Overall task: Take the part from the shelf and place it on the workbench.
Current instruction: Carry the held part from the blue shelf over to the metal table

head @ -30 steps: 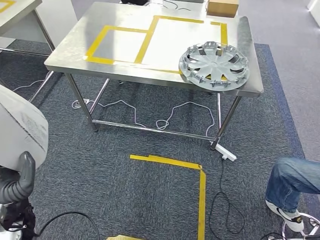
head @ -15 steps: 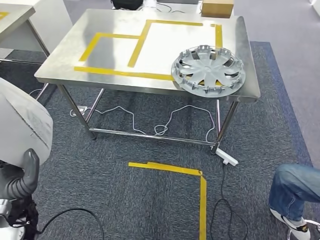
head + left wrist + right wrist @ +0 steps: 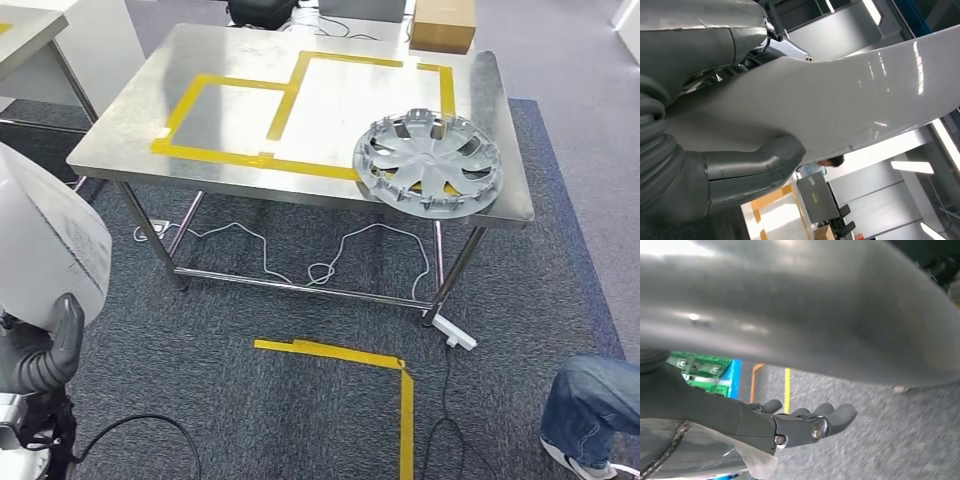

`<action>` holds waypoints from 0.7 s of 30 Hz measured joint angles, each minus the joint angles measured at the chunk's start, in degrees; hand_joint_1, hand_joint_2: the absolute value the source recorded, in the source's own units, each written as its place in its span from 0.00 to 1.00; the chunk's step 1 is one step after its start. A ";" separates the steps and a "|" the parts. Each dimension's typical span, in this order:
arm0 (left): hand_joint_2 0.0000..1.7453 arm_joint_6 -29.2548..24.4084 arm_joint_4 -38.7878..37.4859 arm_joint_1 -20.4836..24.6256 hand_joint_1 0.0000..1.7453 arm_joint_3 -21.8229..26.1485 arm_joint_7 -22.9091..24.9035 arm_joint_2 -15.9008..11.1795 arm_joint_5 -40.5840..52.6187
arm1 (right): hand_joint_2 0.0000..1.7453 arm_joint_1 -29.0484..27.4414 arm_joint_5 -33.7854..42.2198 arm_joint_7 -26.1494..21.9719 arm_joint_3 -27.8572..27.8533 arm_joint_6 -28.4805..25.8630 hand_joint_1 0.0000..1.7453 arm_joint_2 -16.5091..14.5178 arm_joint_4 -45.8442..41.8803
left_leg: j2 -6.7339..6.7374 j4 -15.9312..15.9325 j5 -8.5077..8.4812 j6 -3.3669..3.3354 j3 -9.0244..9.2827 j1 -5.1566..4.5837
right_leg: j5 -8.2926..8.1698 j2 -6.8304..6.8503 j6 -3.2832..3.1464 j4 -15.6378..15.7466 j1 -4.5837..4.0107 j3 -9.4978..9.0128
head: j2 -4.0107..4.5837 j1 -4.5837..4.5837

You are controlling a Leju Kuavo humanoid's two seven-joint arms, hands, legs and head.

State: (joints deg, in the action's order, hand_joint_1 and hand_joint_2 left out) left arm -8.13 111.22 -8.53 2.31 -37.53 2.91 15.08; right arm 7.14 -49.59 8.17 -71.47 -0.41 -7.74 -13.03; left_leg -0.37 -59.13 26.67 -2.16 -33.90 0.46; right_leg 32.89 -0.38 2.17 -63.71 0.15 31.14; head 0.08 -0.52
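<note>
While the left hand [image 3: 715, 170] clasps the part [image 3: 851, 105], thumb pressed under its smooth, glossy grey surface and darker fingers over the far side, the right hand [image 3: 806, 425] lies beside the same curved panel with fingers extended; whether it actually bears on the part I cannot tell. In the head view the part [image 3: 45, 250] shows as a pale, rounded shell at the robot's left side, low and well short of the tabletop [image 3: 226, 120], which lies ahead and slightly right. That brushed-steel surface carries yellow tape rectangles and a silver spoked hubcap [image 3: 429, 160] at its near right corner, so the left taped area looks the likelier landing.
</note>
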 joint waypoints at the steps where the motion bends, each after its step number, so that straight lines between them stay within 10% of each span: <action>1: 1.00 0.00 -0.01 0.07 1.00 -0.11 0.00 -0.01 0.00 | 0.00 0.04 0.00 0.08 0.00 0.01 0.00 0.00 0.00 | 0.02 0.02 0.28 -0.22 0.21 -0.01 | 1.31 0.01 0.18 -3.54 0.02 2.15 | 0.01 -0.12; 3: 1.00 0.00 -0.03 0.11 1.00 -0.31 0.00 -0.01 0.01 | 0.00 -0.03 0.00 0.12 0.00 0.01 0.00 -0.01 0.01 | -0.04 0.02 0.87 -0.42 0.55 -0.06 | 3.90 0.03 0.53 -9.62 0.08 6.76 | 0.01 -0.19; 5: 1.00 0.00 -0.05 0.10 1.00 -0.39 0.00 -0.02 0.02 | 0.00 -0.23 0.00 0.31 -0.01 0.00 0.00 -0.02 0.02 | -0.17 0.02 1.58 -0.38 1.31 -0.13 | 2.63 0.03 0.62 -9.31 0.05 8.39 | 0.01 -0.22; 7: 1.00 0.02 -0.06 0.12 1.00 -0.44 0.00 -0.02 0.02 | 0.00 -0.30 0.00 0.39 -0.01 -0.02 0.00 -0.02 0.01 | -0.21 0.04 2.42 -0.17 2.37 -0.17 | -2.73 0.06 0.11 -2.40 -0.07 6.56 | 0.01 -0.22; 9: 1.00 0.10 -0.13 0.29 1.00 -0.59 0.04 -0.04 0.08 | 0.00 -0.24 -0.01 0.28 0.00 -0.01 0.00 0.02 0.00 | -0.19 -0.02 3.21 0.31 3.10 -0.27 | -4.55 0.22 -0.71 3.28 -0.38 4.59 | 0.01 -0.20; 14: 1.00 0.33 -0.37 1.17 1.00 -1.11 0.47 -0.20 0.63 | 0.00 -0.28 -0.04 0.67 -0.01 0.15 0.00 0.01 0.01 | -0.11 -2.67 4.18 1.93 3.71 -0.39 | -4.62 0.38 -2.77 5.52 -0.18 1.71 | 0.01 -0.03; 19: 1.00 0.46 -0.93 2.17 1.00 -1.78 1.03 -0.59 1.01 | 0.00 -0.12 -0.13 0.46 -0.01 0.32 0.00 0.02 0.00 | 0.00 -14.73 9.34 3.43 -3.95 0.29 | -3.45 0.28 -3.22 5.70 0.05 -0.24 | 0.01 0.39; 21: 1.00 0.42 -1.28 2.42 1.00 -2.08 1.32 -0.73 1.14 | 0.00 -0.24 -0.22 0.60 -0.01 0.34 0.00 0.01 0.01 | 0.03 -11.90 6.22 3.47 -4.15 0.46 | -2.66 0.21 -3.01 5.69 0.12 -1.28 | 0.01 0.39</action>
State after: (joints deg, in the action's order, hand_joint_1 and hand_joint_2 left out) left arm -7.72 109.94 -6.11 0.23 -36.21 2.18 16.22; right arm 6.89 -49.82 8.77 -71.48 -0.07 -7.73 -13.02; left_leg -0.34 -71.03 32.89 1.31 -38.05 0.93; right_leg 30.23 -0.17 -0.84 -58.02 0.28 29.86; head 0.09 -0.13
